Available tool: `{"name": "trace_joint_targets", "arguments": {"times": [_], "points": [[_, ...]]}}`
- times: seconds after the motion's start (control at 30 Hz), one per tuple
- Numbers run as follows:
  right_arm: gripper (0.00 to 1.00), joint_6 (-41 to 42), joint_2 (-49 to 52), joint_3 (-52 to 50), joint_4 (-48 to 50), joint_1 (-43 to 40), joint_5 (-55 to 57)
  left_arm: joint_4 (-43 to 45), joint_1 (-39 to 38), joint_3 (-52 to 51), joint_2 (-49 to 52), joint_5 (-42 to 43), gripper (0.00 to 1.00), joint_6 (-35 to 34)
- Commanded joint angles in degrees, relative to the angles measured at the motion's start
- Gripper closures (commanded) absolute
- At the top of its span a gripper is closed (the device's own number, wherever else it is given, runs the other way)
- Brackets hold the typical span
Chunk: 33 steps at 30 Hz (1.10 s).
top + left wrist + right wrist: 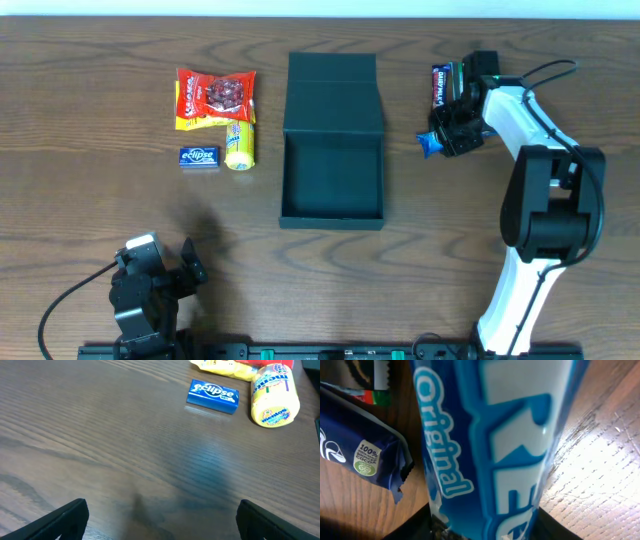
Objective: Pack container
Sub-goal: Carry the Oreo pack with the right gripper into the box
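Where my right gripper (452,128) stands: far right of the table (100,200), jaws partway in, blue Oreo packet (485,435) filling the gap; whether the grip is firm, I cannot tell.
Left gripper (162,520): jaws spread wide, holding nothing.
Container (332,178): table centre, lid laid back, apart from both grippers.
Right wrist alone: "Original" print, dark blue wrapper (360,455) beside the packet.
Left wrist: Eclipse box (212,396) and Mentos roll (275,397), labels readable.

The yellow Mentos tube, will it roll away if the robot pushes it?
Probably yes. The yellow tube is round and lies on its side, so a sideways nudge would likely roll it. The gum box beside it might stop it one way. Its wrapper looks shiny, so it may be slippery.
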Motion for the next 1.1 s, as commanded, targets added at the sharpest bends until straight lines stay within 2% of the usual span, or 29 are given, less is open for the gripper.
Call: {"name": "trace_joint_targets", "arguments": {"times": [0.0,0.2,0.4,0.53,0.63,0.77,0.9,1.07], "points": [[0.58,-2.03,1.51,0.2,-0.72,-0.72,-0.04,-0.42,0.09,-0.26,-0.37,-0.44,0.05,1.01],[0.7,-8.48,1.49,5.09,-8.39,-1.86,0.31,-0.42,0.09,-0.26,-0.37,-0.44,0.05,1.01],[0.83,-16.04,1.46,20.7,-24.15,-2.19,5.66,-0.42,0.09,-0.26,-0.37,-0.44,0.05,1.01],[0.89,-24.59,1.46,31.04,-30.71,-1.25,6.05,-0.42,0.09,-0.26,-0.37,-0.44,0.05,1.01],[0.89,-30.56,1.46,38.36,-34.86,0.2,6.03,-0.42,0.09,-0.26,-0.37,-0.44,0.05,1.01],[0.98,-34.21,1.46,46.77,-39.63,2.38,6.01,-0.42,0.09,-0.26,-0.37,-0.44,0.05,1.01],[0.99,-38.14,1.46,52.04,-42.8,5.31,5.81,-0.42,0.09,-0.26,-0.37,-0.44,0.05,1.01],[0.98,-41.24,1.46,52.85,-45.92,11.74,5.81,-0.42,0.09,-0.26,-0.37,-0.44,0.04,1.01]]}}
